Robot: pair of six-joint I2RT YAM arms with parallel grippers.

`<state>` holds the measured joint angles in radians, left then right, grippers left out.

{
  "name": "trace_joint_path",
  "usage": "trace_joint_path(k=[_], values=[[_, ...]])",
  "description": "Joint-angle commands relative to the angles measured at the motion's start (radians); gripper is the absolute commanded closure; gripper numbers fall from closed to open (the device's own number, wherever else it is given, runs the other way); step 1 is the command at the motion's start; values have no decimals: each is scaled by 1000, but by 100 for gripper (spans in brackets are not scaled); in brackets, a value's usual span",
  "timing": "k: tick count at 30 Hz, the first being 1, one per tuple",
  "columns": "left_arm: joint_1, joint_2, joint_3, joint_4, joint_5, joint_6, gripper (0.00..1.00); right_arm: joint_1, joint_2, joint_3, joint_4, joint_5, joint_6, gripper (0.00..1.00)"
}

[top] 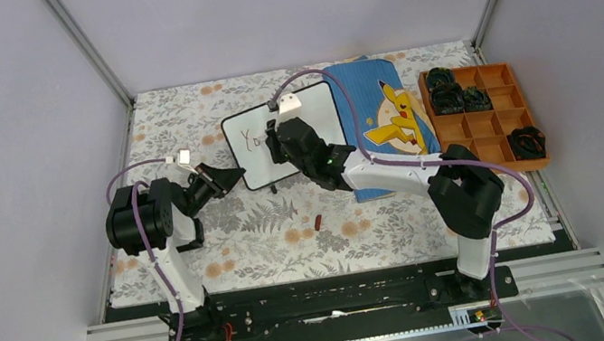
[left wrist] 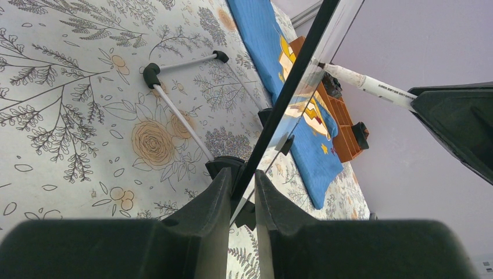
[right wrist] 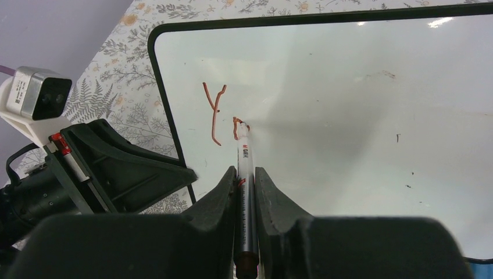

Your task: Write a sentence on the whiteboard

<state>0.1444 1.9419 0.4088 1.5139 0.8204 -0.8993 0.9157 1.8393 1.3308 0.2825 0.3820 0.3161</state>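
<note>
The whiteboard (top: 316,109) stands tilted at mid table; its face fills the right wrist view (right wrist: 349,104). My left gripper (top: 231,177) is shut on its lower left black rim (left wrist: 290,87), seen edge-on in the left wrist view. My right gripper (top: 275,136) is shut on a white marker (right wrist: 244,174) whose tip touches the board. The sentence (right wrist: 224,116) in red-brown shows only a "Y" and the start of a second letter. It also shows small in the top view (top: 252,139).
A blue cloth with a yellow cartoon figure (top: 387,120) lies right of the board. An orange compartment tray (top: 482,114) with black items stands at the right. A small red marker cap (top: 318,221) lies on the floral mat. The board's wire stand (left wrist: 180,113) rests on the mat.
</note>
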Motion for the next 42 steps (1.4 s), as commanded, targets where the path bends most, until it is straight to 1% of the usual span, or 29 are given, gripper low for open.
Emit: trace_joint_path(k=[1, 11, 18, 28, 42], values=[[-5, 6, 12, 30, -7, 14, 74, -13, -45, -17, 10, 65, 0, 100], [-6, 5, 12, 29, -7, 16, 74, -13, -55, -29, 10, 58, 3, 100], [-7, 4, 10, 29, -7, 16, 73, -13, -92, -43, 24, 41, 7, 100], [-8, 2, 9, 31, -6, 19, 63, -14, -119, -26, 41, 27, 8, 100], [-8, 3, 10, 30, -4, 19, 59, -20, -94, 5, 51, 1, 4, 100]])
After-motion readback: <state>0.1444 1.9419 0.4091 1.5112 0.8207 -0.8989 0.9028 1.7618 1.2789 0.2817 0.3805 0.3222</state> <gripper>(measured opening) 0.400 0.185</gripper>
